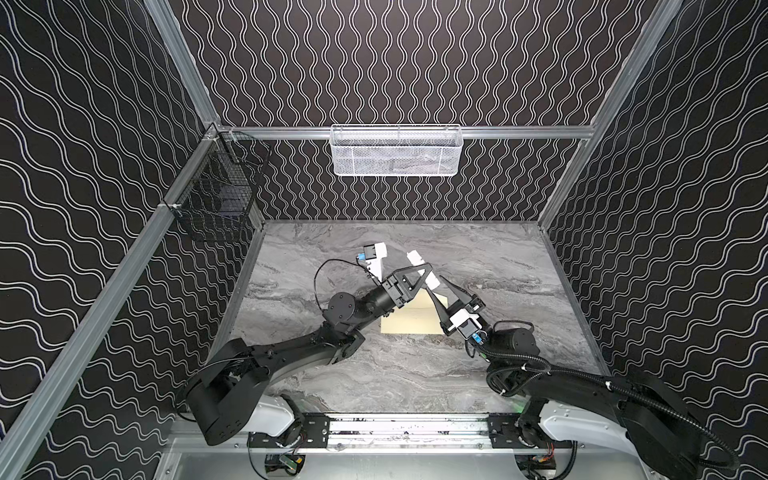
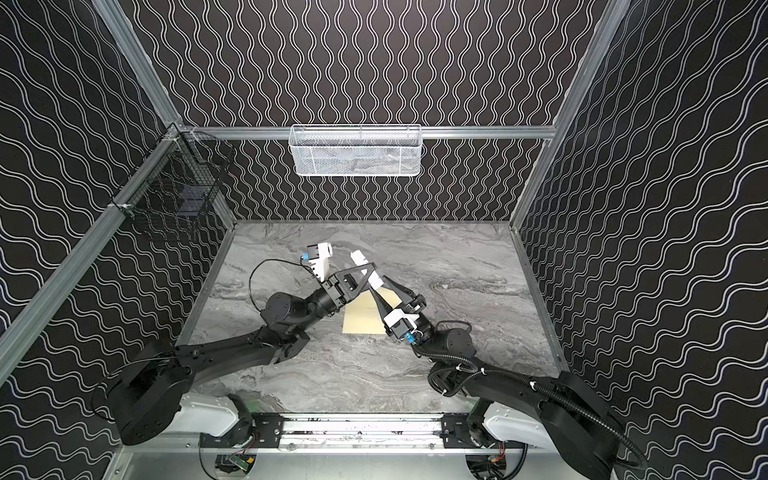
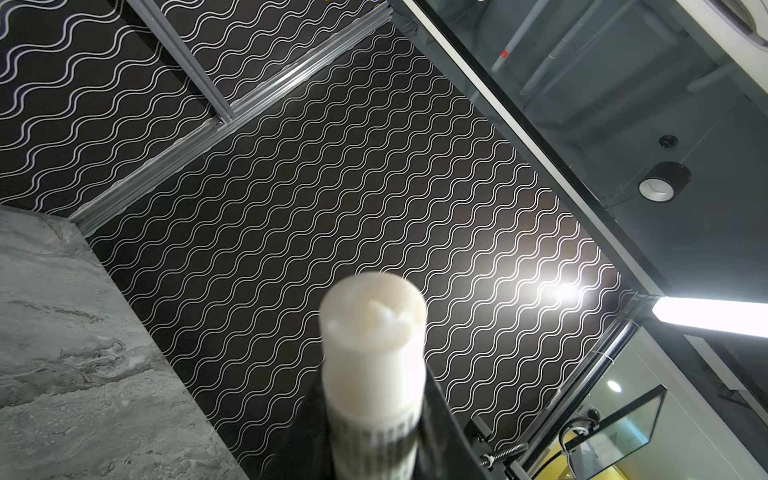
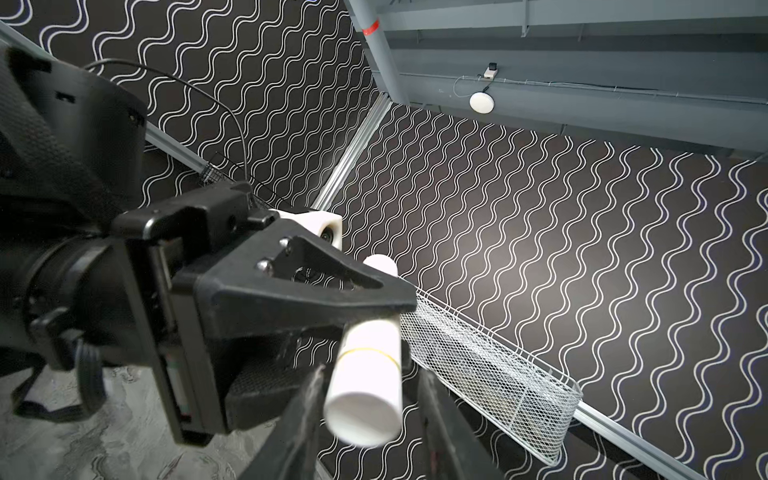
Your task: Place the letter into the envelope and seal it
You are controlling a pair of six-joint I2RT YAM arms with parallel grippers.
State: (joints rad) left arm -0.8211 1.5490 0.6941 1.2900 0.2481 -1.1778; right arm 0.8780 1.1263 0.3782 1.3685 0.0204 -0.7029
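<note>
The cream envelope [image 1: 409, 322] [image 2: 361, 322] lies flat on the marble table, partly under both grippers. The letter is out of view. My left gripper [image 1: 423, 270] [image 3: 374, 436] is shut on a small white cylindrical stick [image 1: 417, 262] [image 3: 374, 353], held slanted above the envelope's far edge. My right gripper [image 1: 435, 287] [image 4: 365, 424] stands open around the stick's [image 4: 365, 374] near end. One of its fingers [image 4: 301, 415] is close against the stick and the other shows a gap.
A white mesh basket [image 1: 395, 151] hangs on the back rail. A black wire basket [image 1: 216, 199] hangs on the left wall. Bare marble table [image 1: 374, 374] spreads in front of the envelope, between the two arms.
</note>
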